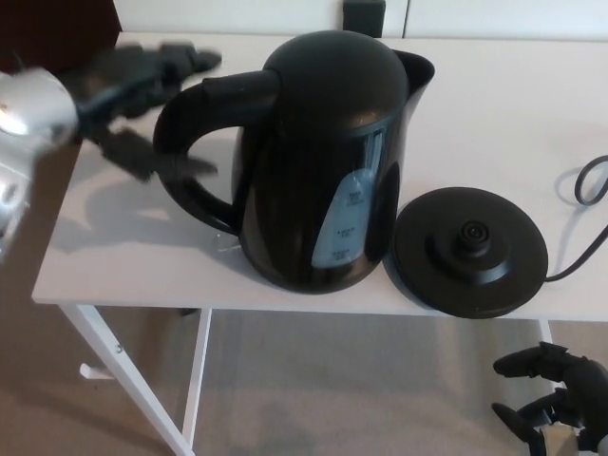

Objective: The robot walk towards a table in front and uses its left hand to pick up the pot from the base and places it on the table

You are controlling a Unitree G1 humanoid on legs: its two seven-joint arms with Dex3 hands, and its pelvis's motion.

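Observation:
A black electric kettle [323,161], the pot, stands upright on the white table [494,85], just left of its round black base [470,250] and off it. Its handle [190,142] points to the left. My left hand [142,95] is blurred, just left of the handle, fingers spread apart and holding nothing. My right hand [556,394] hangs low at the bottom right, below the table's front edge, with its fingers apart and nothing in them.
A black power cord [589,209] runs from the base off to the right. The table's white legs [133,370] slant down at the lower left over beige carpet. A dark object [364,16] sits at the table's back edge.

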